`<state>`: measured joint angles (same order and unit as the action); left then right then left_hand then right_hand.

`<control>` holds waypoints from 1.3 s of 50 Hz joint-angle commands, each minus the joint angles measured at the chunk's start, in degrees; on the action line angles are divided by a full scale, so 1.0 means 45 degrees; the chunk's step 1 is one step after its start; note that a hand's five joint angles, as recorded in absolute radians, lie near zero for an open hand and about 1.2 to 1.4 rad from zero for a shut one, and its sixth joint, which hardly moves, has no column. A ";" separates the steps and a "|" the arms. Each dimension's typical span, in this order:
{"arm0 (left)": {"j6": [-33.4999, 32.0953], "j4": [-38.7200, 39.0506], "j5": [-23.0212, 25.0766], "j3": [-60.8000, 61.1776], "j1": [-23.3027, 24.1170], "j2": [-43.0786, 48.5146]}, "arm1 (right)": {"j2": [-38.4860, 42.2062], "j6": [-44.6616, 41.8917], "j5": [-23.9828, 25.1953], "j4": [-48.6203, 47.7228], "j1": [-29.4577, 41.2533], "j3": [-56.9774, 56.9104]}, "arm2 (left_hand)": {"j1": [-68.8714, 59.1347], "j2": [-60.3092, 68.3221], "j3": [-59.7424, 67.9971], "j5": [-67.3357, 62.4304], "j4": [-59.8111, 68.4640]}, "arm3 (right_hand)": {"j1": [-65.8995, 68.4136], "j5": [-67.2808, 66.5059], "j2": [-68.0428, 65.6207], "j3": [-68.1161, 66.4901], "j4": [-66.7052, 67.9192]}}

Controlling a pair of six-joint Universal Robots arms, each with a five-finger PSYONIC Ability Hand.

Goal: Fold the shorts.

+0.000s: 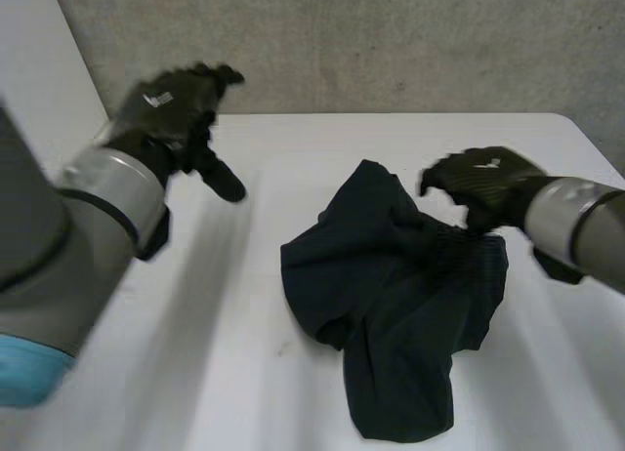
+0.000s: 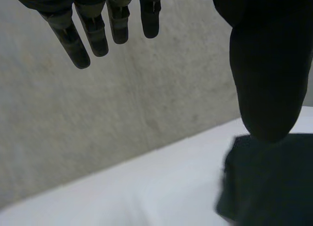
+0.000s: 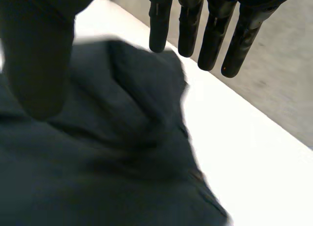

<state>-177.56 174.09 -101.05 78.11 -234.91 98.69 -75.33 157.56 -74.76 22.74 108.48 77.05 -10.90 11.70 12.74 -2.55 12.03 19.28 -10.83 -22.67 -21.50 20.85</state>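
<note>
One pair of dark shorts (image 1: 391, 295) lies crumpled on the white bench (image 1: 244, 373), a little right of the middle in the head view. The cloth is bunched into uneven folds. A rounded lobe faces the far side, and a longer part reaches toward the near edge.

The right hand (image 1: 483, 183) hovers over the far right part of the shorts, at the end of the grey right arm (image 1: 576, 222). In the right wrist view its fingers (image 3: 210, 33) are straight and side by side, and its thumb (image 3: 36, 59) stands well apart from them. The hand is wide and has nothing in its grasp. The rumpled dark cloth lies beneath the palm, with bare bench just beyond the fingertips. Whether any fingertip touches the cloth cannot be told.

The left hand (image 1: 176, 109) is raised above the far left of the bench, well apart from the shorts and in front of the grey wall (image 1: 410, 41). In the left wrist view its fingers are straight and its thumb is spread wide, so it too is wide and holds nothing. There an edge of the shorts shows on the bench below the thumb.
</note>
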 commanded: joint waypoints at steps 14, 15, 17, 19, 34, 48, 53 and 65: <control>0.2798 0.0103 -0.0300 0.0104 0.3646 0.4591 | 0.1914 -0.4799 0.3469 -0.3295 -0.3423 0.3504 | -0.0858 0.0680 0.0449 -0.0489 0.0607 | 0.1280 -0.0935 -0.0526 -0.0785 0.0930; 0.2798 0.0122 -0.0086 0.0065 0.3724 0.4883 | 0.1935 -0.4798 0.3488 -0.3295 -0.3423 0.3523 | -0.0858 0.0680 0.0449 -0.0489 0.0607 | 0.1617 -0.1273 -0.0863 -0.1123 0.1267; 0.2798 0.0122 0.0421 0.0045 0.3842 0.5138 | 0.1955 -0.4798 0.3488 -0.3334 -0.3384 0.3542 | -0.0858 0.0680 0.0449 -0.0489 0.0607 | 0.2141 -0.1797 -0.1387 -0.1647 0.1791; 0.2798 0.0122 0.1102 0.0045 0.4017 0.5372 | 0.1955 -0.4779 0.3488 -0.3393 -0.3364 0.3562 | -0.0895 0.0717 0.0486 -0.0526 0.0644 | 0.3297 -0.2953 -0.2543 -0.2803 0.2947; 0.2642 0.0687 -0.0431 -0.0755 0.4292 0.6839 | 0.1877 -0.4603 0.3410 -0.3725 -0.3247 0.3991 | -1.4438 1.4260 1.4029 -1.4069 1.4187 | 1.3494 -1.3150 -1.2740 -1.3000 1.3144; -0.1474 0.0806 -0.1120 -0.0619 0.1324 0.4827 | 0.0314 0.0081 0.2943 -0.4290 -0.1042 0.3700 | -1.5357 1.5179 1.4948 -1.4988 1.5105 | 1.3494 -1.3150 -1.2740 -1.3000 1.3144; -0.4557 0.1156 0.0049 -0.0833 0.0543 0.4924 | 0.1482 0.2016 0.0875 -0.5345 0.1378 0.2529 | -1.4397 1.4219 1.3988 -1.4028 1.4146 | 1.3494 -1.3150 -1.2740 -1.3000 1.3144; -0.6362 0.2486 0.0170 0.0395 -0.0162 0.4868 | 0.3986 0.1999 -0.2468 -0.4995 0.3530 0.0320 | -0.2505 0.2327 0.2096 -0.2137 0.2254 | 0.5416 -0.5072 -0.4662 -0.4922 0.5066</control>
<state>-206.01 184.36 -99.70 76.21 -234.89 122.07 -59.29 167.00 -83.05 -1.02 123.56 80.38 -39.60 41.33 41.54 -31.31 41.22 49.99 -49.18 -58.71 -58.67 59.90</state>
